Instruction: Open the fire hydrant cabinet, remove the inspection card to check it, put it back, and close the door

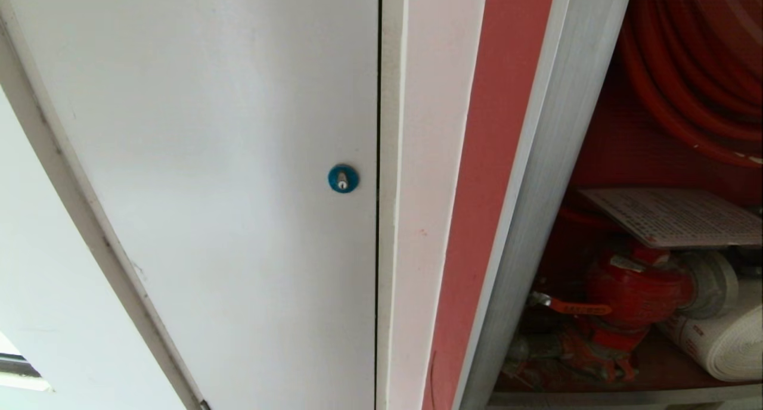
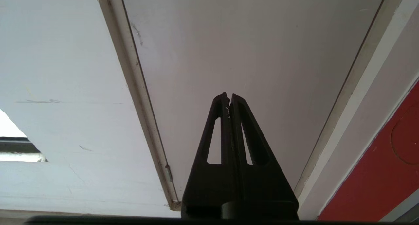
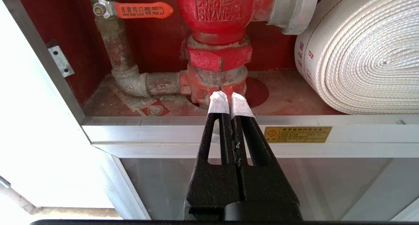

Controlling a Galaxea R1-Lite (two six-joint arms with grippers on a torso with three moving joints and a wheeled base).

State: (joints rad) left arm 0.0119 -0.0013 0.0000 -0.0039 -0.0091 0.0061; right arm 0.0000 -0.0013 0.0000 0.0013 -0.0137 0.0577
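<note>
You had the cabinet (image 1: 536, 177) standing open at the right of the head view, its red inside bare to the camera. The card (image 1: 676, 216) lay flat inside it, resting above the red valve (image 1: 635, 291), with the hose reel (image 1: 691, 70) over it and the white rolled hose (image 1: 724, 344) just beside the valve on the cabinet floor. The tinted glass door itself showed in the right wrist view, below the cabinet's lower frame.

Your right gripper (image 3: 230, 102) was clenched on nothing, its taped fingertips (image 3: 218, 104) pressed together, in front of the cabinet's lower aluminium frame (image 3: 209, 133) and pointing toward the base of the valve, apart from it. The card was not in that view.

Your left gripper (image 2: 228, 99) was likewise closed and empty, facing the white door (image 1: 208, 160) with the blue lock (image 1: 343, 178), left of the cabinet. Neither arm appeared in the head view.
</note>
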